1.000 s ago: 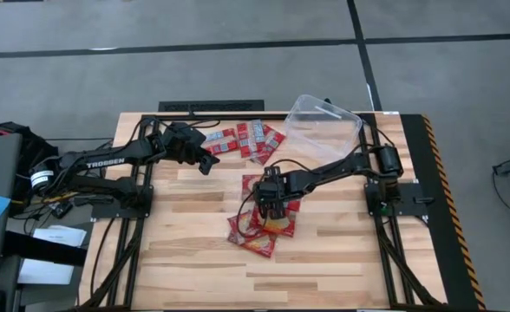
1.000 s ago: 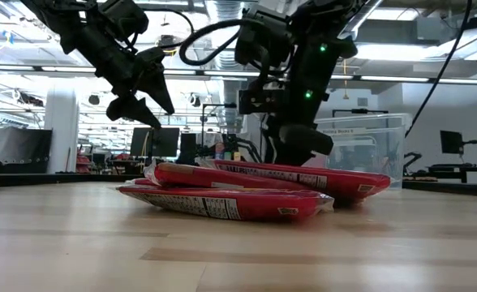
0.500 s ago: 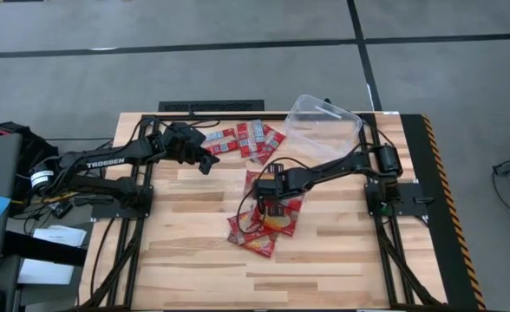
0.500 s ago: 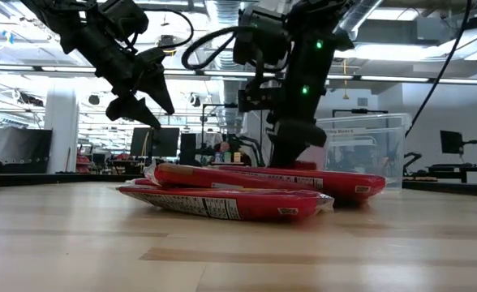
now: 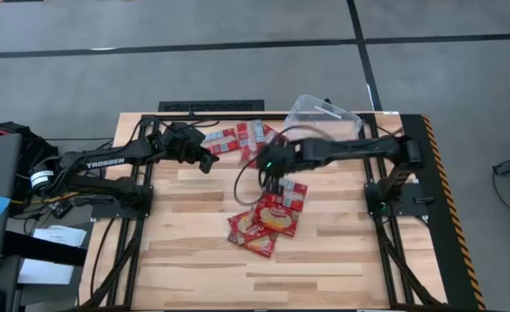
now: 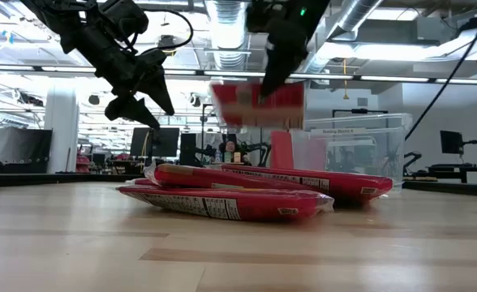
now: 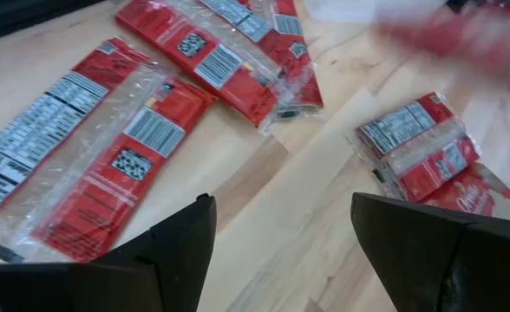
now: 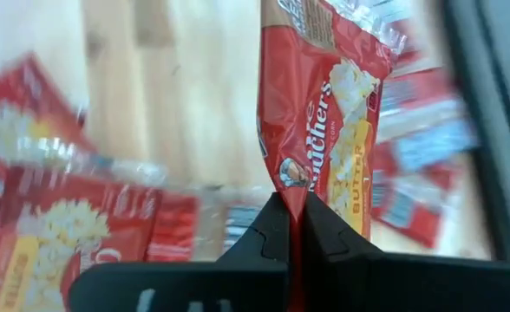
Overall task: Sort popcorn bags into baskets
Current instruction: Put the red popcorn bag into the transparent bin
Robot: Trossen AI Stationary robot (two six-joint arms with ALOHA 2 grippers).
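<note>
A wooden table (image 5: 194, 251) carried two dark arms, seen from above. The step in hand looked like the carry: one red popcorn bag (image 6: 257, 104) hung in the air, pinched at its edge between the closed fingers of the right gripper (image 8: 291, 227), which hovered just above centre. The clear tub (image 5: 323, 121) sat at about one o'clock from it, at the table's far edge. The next move likely called for a swing over the tub's rim and a release. The right arm reached straight across from three o'clock. A loose pile of bags (image 5: 267, 221) lay at six o'clock from the gripper; more bags (image 5: 246, 139) lay at eleven o'clock. The left gripper (image 5: 205, 160) waited near those, fingers spread and empty.
</note>
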